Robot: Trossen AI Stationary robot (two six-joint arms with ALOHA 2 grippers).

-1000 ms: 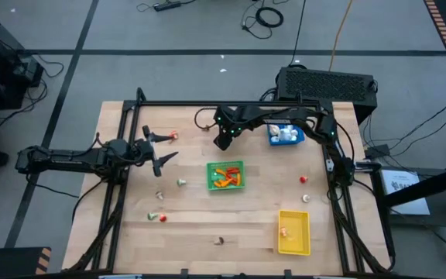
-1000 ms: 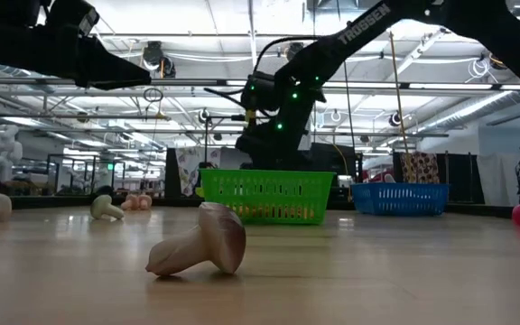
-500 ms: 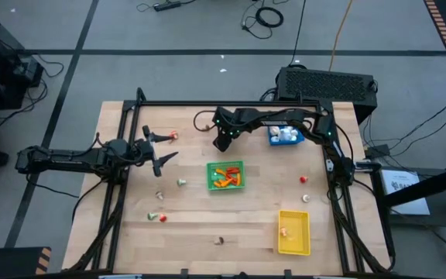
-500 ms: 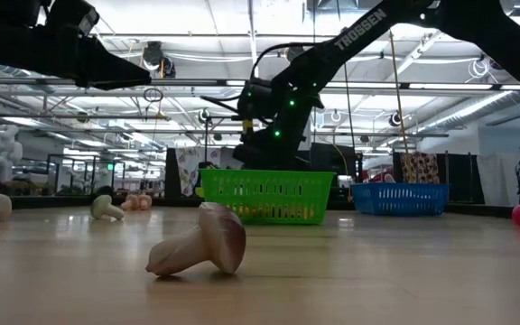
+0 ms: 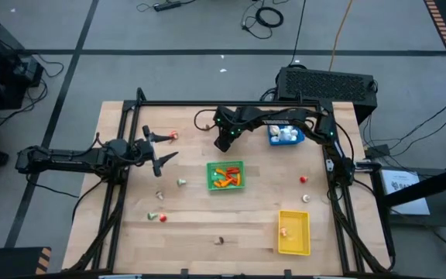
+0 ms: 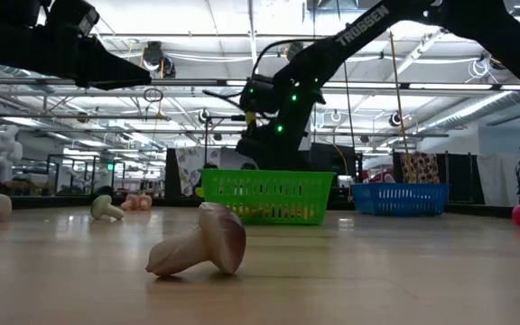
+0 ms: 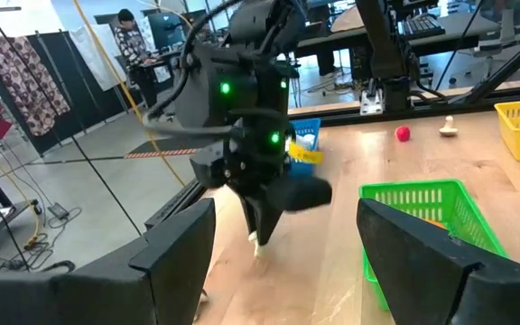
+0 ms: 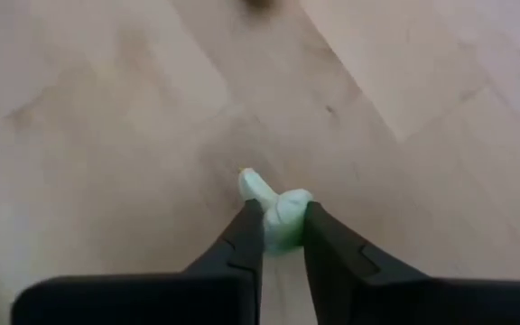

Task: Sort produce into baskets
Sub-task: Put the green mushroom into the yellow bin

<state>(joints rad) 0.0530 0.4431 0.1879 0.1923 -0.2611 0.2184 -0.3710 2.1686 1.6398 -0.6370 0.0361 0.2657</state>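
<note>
My right end effector is pinched onto a small pale green-white piece, with the fingers nearly together and the piece wedged between their tips. It sits low over the table near the far edge, just beside the green basket and not far from the blue basket. I gripped at the piece's thick end so that it would not slip out. The blue basket already has white pieces in it, but I judge that this one belongs in the yellow basket. My left end effector waits with its fingers spread wide and empty, parked on its own side near an orange piece. The yellow basket sits at the near right.
</note>
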